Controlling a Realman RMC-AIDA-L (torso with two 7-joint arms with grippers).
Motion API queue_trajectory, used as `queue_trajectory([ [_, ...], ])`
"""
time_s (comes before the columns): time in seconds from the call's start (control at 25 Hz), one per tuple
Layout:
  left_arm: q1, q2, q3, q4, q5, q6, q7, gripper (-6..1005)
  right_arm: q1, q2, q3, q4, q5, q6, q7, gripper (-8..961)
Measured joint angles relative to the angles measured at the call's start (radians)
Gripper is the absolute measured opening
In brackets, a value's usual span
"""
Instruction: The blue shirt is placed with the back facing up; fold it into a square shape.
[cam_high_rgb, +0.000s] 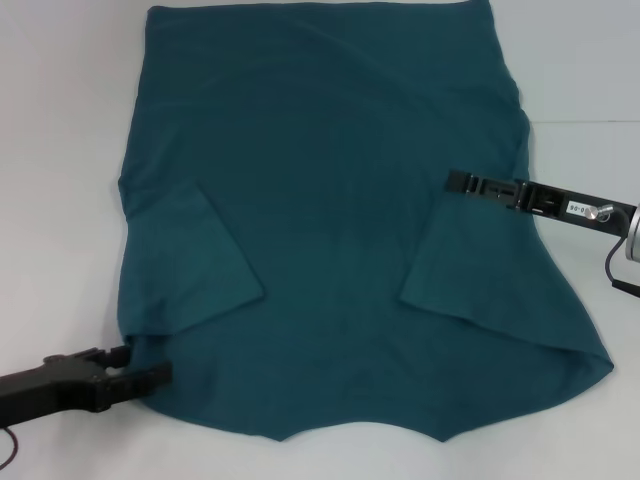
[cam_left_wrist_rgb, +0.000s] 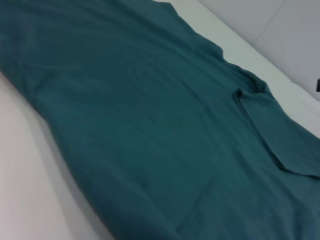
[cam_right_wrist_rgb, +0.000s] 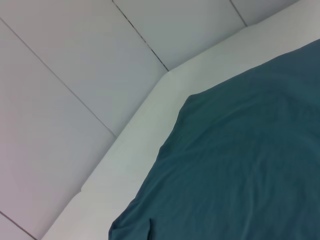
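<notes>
my left pincer (cam_high_rgb: 150, 377) is the nearest thing in the head view, low at the lower left of the frame. its dark fingers reach over the near left corner of the blue shirt (cam_high_rgb: 330, 220), at the shoulder edge. they are open there and do not grasp the cloth, but i cannot tell for sure if they touch it.

the shirt lies flat on the white table (cam_high_rgb: 60, 120), plain side up, and fills the middle of the frame. its collar edge is at the bottom, near me, and its hem is at the top, far from me, so its long axis runs from near to far. both sleeves are already folded in onto the body: the left sleeve (cam_high_rgb: 195, 265) just above my left pincer, the right sleeve (cam_high_rgb: 450, 270) at the middle right.

a little farther, my right pincer (cam_high_rgb: 460, 182) comes in from the right edge of the frame and is over the right side of the shirt, near the top of the folded right sleeve. i cannot tell if its fingers are open or closed.

i judge that the coming move depends on this: the left pincer is at the near corner, the right one is farther up, not at the matching near corner, so they are not level for a fold along the long axis.
</notes>
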Motion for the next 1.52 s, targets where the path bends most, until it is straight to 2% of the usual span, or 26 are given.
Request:
queue_trajectory([
  [0.44,-0.032,-0.001,0.025,-0.011,0.0,-0.002,-0.01,822,-0.003,0.0,0.004,-0.001,0.008,0.002,0.0,901],
  [1.12,-0.046,0.002,0.036,-0.006,0.002,-0.052,-0.04,359,-0.013,-0.001,0.024,-0.002,0.008,-0.002,-0.007,901],
  [1.32,-0.047,0.004,0.038,-0.002,0.015,-0.053,-0.05,154,-0.015,-0.003,0.024,-0.001,0.007,-0.002,-0.006,901],
  [1.48,-0.05,0.005,0.034,0.01,0.025,-0.044,-0.061,20,-0.02,-0.01,0.012,-0.001,-0.001,-0.005,0.002,900],
  [1.52,-0.05,0.005,0.032,0.014,0.025,-0.04,-0.064,20,-0.022,-0.014,0.006,-0.001,-0.006,-0.01,0.006,900],
])
